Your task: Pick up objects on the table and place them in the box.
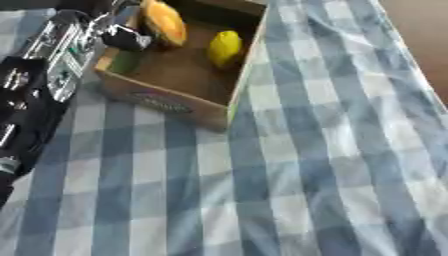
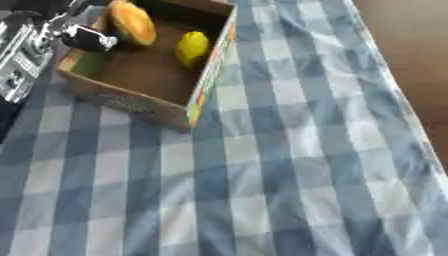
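Note:
An open cardboard box (image 1: pixel 166 102) stands at the upper left of the checked cloth. Inside it a yellow lemon-shaped fruit (image 1: pixel 225 47) lies near the right wall, and something green (image 1: pixel 125 61) sits in the left corner. A long orange fruit (image 1: pixel 164 22) stands upright over the box's far left part. My left hand (image 1: pixel 125 37) comes in from the left over the box's left wall, its dark fingers curled against the orange fruit's lower left side. The black and silver left forearm (image 1: pixel 52 55) runs down the left edge. My right hand shows in neither view.
The blue and white checked tablecloth (image 2: pixel 289 165) covers the table in front of and to the right of the box. The cloth's right edge and brown table top show at the upper right.

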Robot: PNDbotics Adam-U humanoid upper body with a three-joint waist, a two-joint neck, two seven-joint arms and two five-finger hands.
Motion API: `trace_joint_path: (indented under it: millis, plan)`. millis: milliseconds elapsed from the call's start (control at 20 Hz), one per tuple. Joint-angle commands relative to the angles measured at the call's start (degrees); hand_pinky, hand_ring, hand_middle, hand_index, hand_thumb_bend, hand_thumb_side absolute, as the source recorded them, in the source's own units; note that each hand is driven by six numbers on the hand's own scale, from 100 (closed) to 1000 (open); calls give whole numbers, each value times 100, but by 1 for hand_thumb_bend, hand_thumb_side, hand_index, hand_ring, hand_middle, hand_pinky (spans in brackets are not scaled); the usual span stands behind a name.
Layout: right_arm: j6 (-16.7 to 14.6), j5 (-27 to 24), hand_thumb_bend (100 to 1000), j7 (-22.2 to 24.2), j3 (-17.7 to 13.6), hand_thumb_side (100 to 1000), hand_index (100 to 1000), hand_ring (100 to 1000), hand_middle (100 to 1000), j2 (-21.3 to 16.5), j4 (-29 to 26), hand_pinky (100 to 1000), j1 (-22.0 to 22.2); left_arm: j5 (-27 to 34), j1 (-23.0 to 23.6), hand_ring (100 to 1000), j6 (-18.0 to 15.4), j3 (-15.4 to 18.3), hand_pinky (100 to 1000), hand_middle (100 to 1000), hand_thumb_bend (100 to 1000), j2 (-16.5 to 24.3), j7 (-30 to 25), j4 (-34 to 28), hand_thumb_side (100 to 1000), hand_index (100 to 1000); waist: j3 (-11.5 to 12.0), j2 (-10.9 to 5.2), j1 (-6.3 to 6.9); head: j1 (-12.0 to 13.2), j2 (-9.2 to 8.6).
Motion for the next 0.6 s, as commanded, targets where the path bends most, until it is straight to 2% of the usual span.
trace_joint_path:
  millis: [50,150,350,450,500,600]
  plan:
    - [5,-59,100,32,-16,647,719,863,698,-70,-122,735,-26,-96,-140,911,-79,38,897,863,715,72,247,-220,445,985,1,-140,-16,6,-66]
    - [8,-64,100,41,-12,646,720,863,698,-62,-122,735,-18,-75,-126,903,-124,33,890,857,708,76,380,-305,440,978,1,-158,-16,2,-63]
    - [9,-47,100,11,-49,645,721,862,698,-82,-122,736,49,523,37,863,-50,99,861,825,559,129,722,-885,409,944,67,-233,-10,-71,10]
    - [-1,-25,100,-23,-76,646,722,861,699,-107,-122,737,83,1211,279,840,84,164,850,811,443,224,883,-1633,371,933,145,-297,-14,-156,83]
    - [-13,-12,100,-43,-91,645,723,860,700,-121,-122,738,96,1621,441,810,196,226,834,793,353,269,952,-2093,382,923,190,-329,-21,-213,120]
    - [-37,20,100,-94,-128,645,724,860,700,-159,-122,739,133,2621,856,772,468,421,810,758,244,381,1112,-3176,369,898,300,-393,-47,-351,185]
